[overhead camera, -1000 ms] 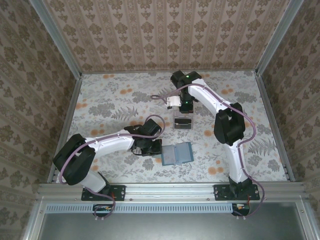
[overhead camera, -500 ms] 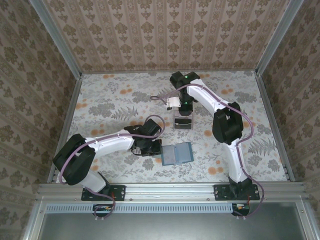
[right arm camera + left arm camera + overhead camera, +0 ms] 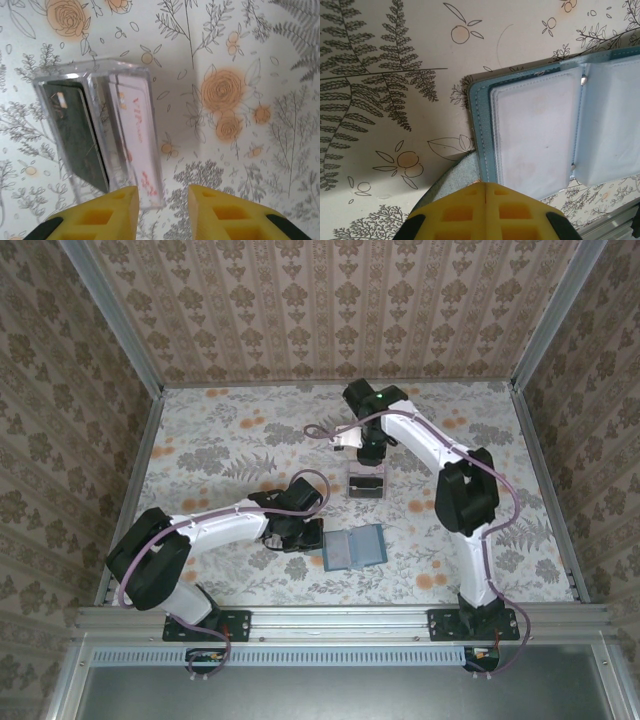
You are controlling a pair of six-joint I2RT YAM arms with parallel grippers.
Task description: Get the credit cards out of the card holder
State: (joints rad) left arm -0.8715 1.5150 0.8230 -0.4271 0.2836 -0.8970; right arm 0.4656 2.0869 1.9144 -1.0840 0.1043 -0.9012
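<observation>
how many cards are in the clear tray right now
2, both in the clear tray: a dark grey card and beside it a pale pinkish card. More may be hidden behind them.

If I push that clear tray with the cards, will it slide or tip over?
Likely slides: the clear plastic tray looks light and rigid on the smooth table. Its walls look tall, so a high push may tip it. The dark card and pale card inside could shift.

A clear plastic tray stands on the floral tablecloth
</observation>
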